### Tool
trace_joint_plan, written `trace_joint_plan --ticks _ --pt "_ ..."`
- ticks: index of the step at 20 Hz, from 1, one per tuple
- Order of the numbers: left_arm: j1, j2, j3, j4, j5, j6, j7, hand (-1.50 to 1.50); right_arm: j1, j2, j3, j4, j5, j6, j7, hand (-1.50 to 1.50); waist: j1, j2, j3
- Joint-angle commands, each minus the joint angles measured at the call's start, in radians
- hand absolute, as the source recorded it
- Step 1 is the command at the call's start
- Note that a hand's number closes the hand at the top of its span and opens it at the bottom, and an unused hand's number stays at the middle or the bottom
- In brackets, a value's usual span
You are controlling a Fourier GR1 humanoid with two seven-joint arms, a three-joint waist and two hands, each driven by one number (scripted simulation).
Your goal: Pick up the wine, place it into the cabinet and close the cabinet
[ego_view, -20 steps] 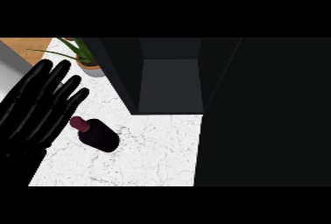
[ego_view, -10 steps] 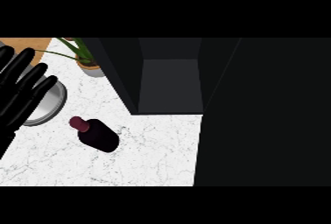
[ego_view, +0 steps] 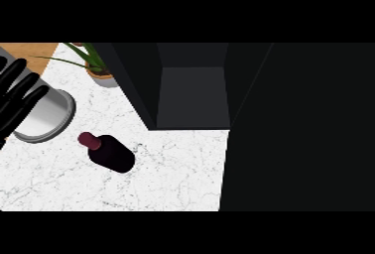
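Wine point(ego_view: 110, 153) sits on the white surface point(ego_view: 168, 178), left of the open cabinet point(ego_view: 194, 94) and nearer than it, untouched. The left robot hand point(ego_view: 16, 99) has pulled back to the view's edge, far left of the cabinet, fingers straight and spread, holding nothing. This uncovers a metal pot point(ego_view: 51, 119). Pick-up not started. Potted plant point(ego_view: 99, 72) stands just left of the cabinet, farther back. Right robot hand is out of view.

Bright, even light on the white bench point(ego_view: 168, 178); the cabinet point(ego_view: 194, 94) is dim grey inside, with blackness right of it.
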Motion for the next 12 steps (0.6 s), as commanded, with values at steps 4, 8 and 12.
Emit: trace_joint_plan --ticks 4,8,12 --pt "0.092 -0.035 0.0 0.123 -0.037 -0.098 -0.134 -1.5 -0.002 -0.028 -0.015 -0.197 -0.041 -0.007 0.102 -1.5 0.001 0.002 0.001" --pt "0.103 -0.024 0.004 0.2 -0.049 -0.14 -0.163 -1.5 0.044 -0.029 0.027 -0.226 -0.005 -0.021 0.087 -1.5 -0.007 0.001 0.001" --pt "0.168 -0.042 0.015 0.302 -0.081 -0.253 -0.33 -1.5 0.026 -0.038 -0.042 -0.244 -0.072 -0.027 0.11 -1.5 -0.009 0.001 0.0"
